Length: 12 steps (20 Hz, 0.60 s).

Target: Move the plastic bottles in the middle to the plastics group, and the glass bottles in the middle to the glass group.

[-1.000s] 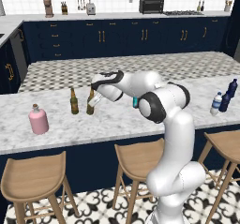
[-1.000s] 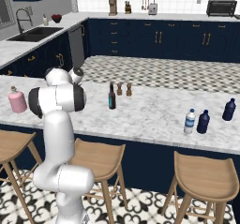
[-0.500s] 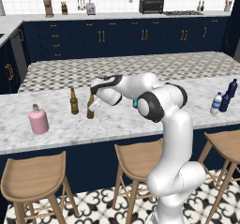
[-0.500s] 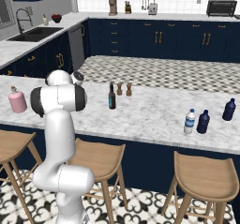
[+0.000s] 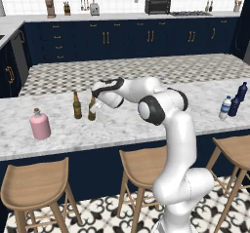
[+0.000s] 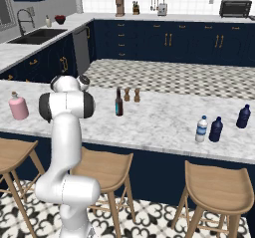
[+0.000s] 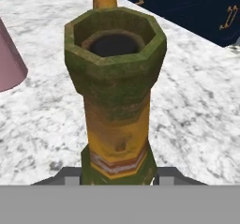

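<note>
Gripper [image 5: 97,105] clamped on brown beer bottle [image 5: 92,108], frame centre-left | keep upright, lower gently just beside second brown bottle [image 5: 76,105]

Matt brown glass bottle [image 7: 116,92] on glossy veined marble counter [image 7: 197,106].

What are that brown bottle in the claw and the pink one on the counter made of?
The slim brown long-necked bottle, gripped at the neck by the claw, looks like dark glass with a dull, mottled surface and yellowish label band, though the rendering leaves it open. The squat pink bottle looks smooth, opaque and matte, probably glass. The countertop looks like polished white-grey veined marble.
</note>
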Available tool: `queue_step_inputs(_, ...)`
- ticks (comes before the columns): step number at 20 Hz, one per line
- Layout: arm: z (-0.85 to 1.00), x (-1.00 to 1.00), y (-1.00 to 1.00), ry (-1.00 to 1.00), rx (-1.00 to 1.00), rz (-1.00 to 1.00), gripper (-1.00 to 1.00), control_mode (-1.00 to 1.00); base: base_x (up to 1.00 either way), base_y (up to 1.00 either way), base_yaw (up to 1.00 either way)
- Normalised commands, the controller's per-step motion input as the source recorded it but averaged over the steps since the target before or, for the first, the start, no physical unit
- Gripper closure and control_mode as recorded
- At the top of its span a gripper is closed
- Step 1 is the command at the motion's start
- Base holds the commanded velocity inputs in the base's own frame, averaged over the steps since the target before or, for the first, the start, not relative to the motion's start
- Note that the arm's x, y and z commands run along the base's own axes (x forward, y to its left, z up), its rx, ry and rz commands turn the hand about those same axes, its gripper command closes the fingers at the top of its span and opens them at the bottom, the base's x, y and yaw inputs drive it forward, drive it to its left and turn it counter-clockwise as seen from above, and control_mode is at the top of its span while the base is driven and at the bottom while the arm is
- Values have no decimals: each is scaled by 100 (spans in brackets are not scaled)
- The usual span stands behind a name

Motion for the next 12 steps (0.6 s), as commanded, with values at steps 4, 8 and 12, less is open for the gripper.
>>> queue_step_inputs(4, 0, 29, 21, 1, 0, 7, 100, -100, 0, 0, 0)
queue_step_inputs(8, -16, 1, 31, 0, 0, 10, 100, -100, 0, 0, 0)
queue_step_inputs(12, -38, -1, 14, -3, -1, 7, 100, -100, 0, 0, 0)
